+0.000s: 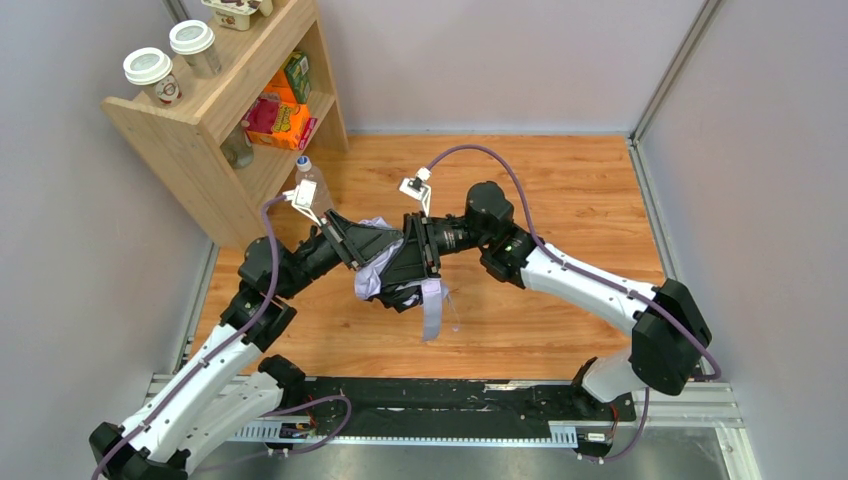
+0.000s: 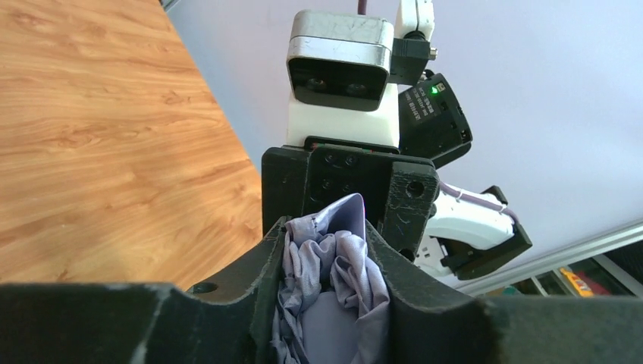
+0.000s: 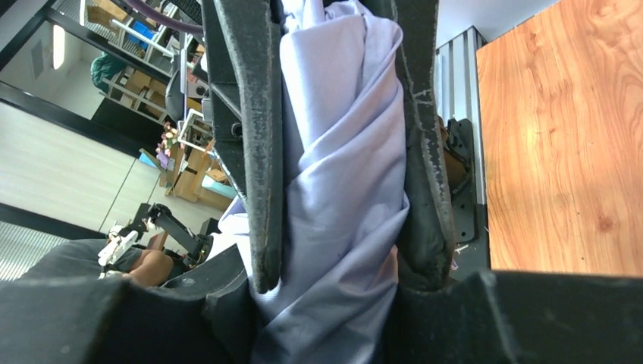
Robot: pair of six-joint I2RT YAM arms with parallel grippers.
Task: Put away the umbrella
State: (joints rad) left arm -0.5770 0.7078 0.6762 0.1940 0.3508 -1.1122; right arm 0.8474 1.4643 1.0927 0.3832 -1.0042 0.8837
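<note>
The umbrella (image 1: 371, 268) is a bunched pale lavender bundle held above the wooden floor between both grippers, with a fabric strap (image 1: 432, 310) hanging below it. My left gripper (image 1: 365, 250) comes from the left and is shut on the umbrella; crumpled fabric (image 2: 334, 265) fills the gap between its fingers. My right gripper (image 1: 398, 262) comes from the right, facing the left one, and is shut on the umbrella too; smooth folds (image 3: 341, 174) sit between its fingers. The shaft and handle are hidden.
A wooden shelf (image 1: 205, 125) stands at the back left with two lidded cups (image 1: 150, 72) on top, snack boxes (image 1: 283, 112) inside, and a clear bottle (image 1: 312, 185) on the floor beside it. Grey walls close in left, back and right. A black rail (image 1: 450, 405) runs along the near edge.
</note>
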